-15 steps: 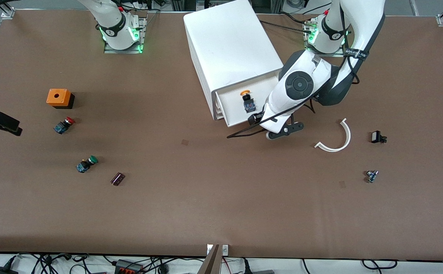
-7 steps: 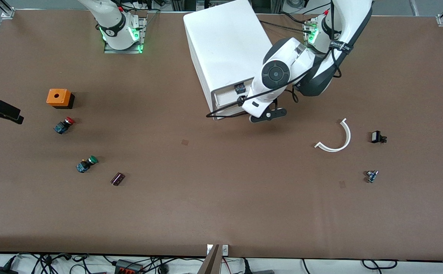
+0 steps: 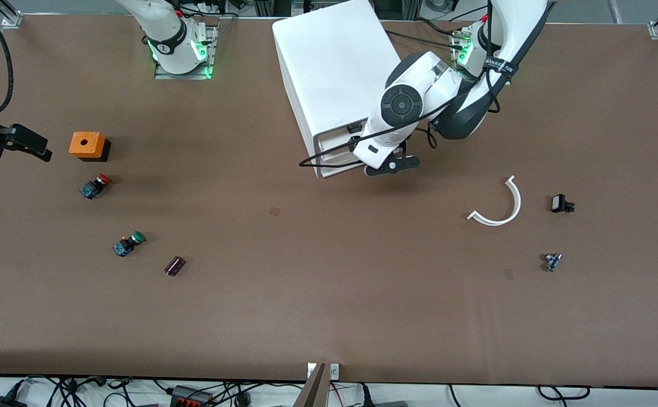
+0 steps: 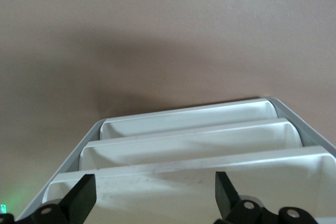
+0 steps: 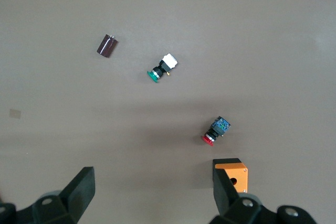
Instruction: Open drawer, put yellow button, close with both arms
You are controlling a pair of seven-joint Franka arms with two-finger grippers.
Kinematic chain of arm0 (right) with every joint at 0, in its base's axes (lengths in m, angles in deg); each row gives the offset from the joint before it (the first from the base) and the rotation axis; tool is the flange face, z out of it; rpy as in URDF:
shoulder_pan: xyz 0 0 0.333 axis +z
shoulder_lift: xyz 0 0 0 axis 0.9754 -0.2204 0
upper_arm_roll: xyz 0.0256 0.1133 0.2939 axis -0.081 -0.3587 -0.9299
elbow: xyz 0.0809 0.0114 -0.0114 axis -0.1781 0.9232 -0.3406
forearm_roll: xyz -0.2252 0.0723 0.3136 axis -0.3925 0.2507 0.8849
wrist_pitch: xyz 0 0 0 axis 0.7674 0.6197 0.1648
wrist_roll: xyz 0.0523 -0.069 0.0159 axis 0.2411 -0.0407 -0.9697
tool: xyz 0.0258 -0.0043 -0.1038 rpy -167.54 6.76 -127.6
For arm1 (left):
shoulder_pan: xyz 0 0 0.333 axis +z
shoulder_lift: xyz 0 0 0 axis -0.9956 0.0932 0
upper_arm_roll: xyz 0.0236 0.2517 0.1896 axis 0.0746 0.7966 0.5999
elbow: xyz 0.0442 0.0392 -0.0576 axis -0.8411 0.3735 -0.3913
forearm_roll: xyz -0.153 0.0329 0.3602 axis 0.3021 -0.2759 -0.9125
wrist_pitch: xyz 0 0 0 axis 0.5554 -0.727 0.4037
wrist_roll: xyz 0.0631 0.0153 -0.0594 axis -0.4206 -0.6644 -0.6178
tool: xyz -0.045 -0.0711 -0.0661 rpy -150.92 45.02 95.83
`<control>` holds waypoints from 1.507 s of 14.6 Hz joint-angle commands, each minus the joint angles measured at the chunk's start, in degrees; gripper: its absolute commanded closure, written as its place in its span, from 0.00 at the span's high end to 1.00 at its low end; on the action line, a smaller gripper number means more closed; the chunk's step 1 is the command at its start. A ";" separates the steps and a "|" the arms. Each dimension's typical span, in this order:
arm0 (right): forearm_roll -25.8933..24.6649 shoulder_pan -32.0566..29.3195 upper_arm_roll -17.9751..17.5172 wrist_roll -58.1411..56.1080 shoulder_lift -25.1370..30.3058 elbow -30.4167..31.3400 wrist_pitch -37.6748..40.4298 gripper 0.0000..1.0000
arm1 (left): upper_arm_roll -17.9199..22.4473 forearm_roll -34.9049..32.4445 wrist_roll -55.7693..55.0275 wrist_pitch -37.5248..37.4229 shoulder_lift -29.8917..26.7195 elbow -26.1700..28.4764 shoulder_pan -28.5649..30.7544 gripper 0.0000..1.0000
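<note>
Drawer (image 3: 337, 148) pushed nearly shut.

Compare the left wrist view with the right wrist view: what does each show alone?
Left wrist only: the cabinet's three stacked drawer fronts below the open left gripper. Right wrist only: the green-capped button, red-capped button, orange box and dark cylinder, under the open right gripper. Both: the brown table.
</note>
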 commanded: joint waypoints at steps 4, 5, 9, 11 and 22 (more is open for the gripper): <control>0.21 -0.15 -0.41 0.28 1.32 1.58 -1.65 1.00 | -2.44 -0.86 -1.53 -0.48 -0.80 0.56 0.50 1.00; 0.38 -0.24 -0.41 0.20 1.41 1.48 -1.65 1.00 | -2.44 -0.86 -1.52 -0.48 -0.80 0.48 0.68 1.00; 0.03 -0.07 -0.50 -0.33 0.97 1.39 -1.74 1.00 | -2.35 -1.91 -0.21 -1.01 -1.15 -0.75 2.96 1.00; 0.12 -0.16 -0.41 -0.50 1.06 1.04 -1.48 1.00 | -2.00 -1.92 4.51 -1.01 -2.64 -1.10 6.02 1.00; 0.30 -2.88 -3.23 -0.16 0.97 0.69 -1.47 1.00 | -1.65 -12.46 40.37 -19.19 -3.79 -17.61 25.63 1.00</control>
